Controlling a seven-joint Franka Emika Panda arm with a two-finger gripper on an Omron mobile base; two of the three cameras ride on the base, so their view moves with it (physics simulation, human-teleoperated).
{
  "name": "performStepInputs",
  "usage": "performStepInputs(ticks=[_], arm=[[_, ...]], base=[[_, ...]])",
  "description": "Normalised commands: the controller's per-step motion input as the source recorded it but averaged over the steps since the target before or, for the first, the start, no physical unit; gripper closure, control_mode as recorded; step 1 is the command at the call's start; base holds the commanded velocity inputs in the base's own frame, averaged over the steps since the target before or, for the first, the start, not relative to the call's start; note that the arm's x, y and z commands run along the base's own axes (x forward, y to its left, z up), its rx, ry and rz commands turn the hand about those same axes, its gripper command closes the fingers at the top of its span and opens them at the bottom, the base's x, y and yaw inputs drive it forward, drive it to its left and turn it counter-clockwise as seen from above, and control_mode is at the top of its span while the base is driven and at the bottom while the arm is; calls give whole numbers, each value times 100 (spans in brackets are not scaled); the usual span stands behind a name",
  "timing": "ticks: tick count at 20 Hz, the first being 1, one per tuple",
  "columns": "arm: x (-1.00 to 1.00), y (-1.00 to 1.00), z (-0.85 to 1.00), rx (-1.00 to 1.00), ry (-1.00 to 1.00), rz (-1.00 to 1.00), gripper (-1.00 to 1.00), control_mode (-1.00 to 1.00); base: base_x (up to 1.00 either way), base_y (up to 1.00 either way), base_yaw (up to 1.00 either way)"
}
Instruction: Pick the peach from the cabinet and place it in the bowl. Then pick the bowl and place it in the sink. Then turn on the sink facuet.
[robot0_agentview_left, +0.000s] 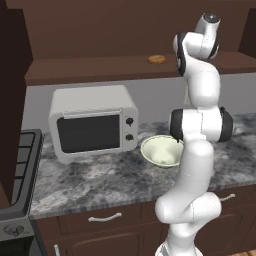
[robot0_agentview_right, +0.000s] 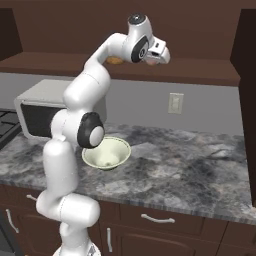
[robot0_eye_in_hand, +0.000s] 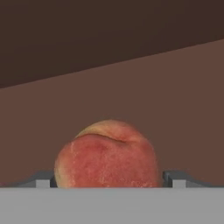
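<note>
The peach (robot0_eye_in_hand: 107, 155), reddish-orange with a yellow top, fills the lower middle of the hand view and rests on the brown shelf of the cabinet (robot0_agentview_right: 200, 72). My gripper (robot0_eye_in_hand: 109, 180) is open, with one fingertip (robot0_eye_in_hand: 43, 180) on each side of the fruit and a small gap on the right. From the right base view, the hand (robot0_agentview_right: 159, 52) reaches up to the shelf with a bit of the peach (robot0_agentview_right: 149, 63) showing under it. The pale cream-green bowl (robot0_agentview_left: 161, 150) (robot0_agentview_right: 106, 152) sits upright on the counter below, beside the arm.
A tan cookie-like disc (robot0_agentview_left: 156, 59) (robot0_agentview_right: 116, 60) lies on the shelf just left of the hand. A white microwave (robot0_agentview_left: 92, 122) (robot0_agentview_right: 35, 112) stands on the marble counter left of the bowl. A stove (robot0_agentview_left: 20, 165) is at far left, and a wall outlet (robot0_agentview_right: 175, 103) is under the shelf.
</note>
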Motion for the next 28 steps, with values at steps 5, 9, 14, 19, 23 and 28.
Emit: performStepInputs(ticks=[5,9,14,19,23,28], arm=[[-63,4,0,-1,-10,0,100,-100],[-100,14,-15,0,-21,0,100,-100],[-100,31,-37,0,-12,0,100,-100],[-100,57,-53,0,-1,0,100,-100],[-100,77,-73,0,11,0,100,-100],[-99,64,-97,0,26,0,100,-100]], base=[[0,0,0],[0,0,0],[0,0,0],[0,0,0],[0,0,0],[0,0,0]])
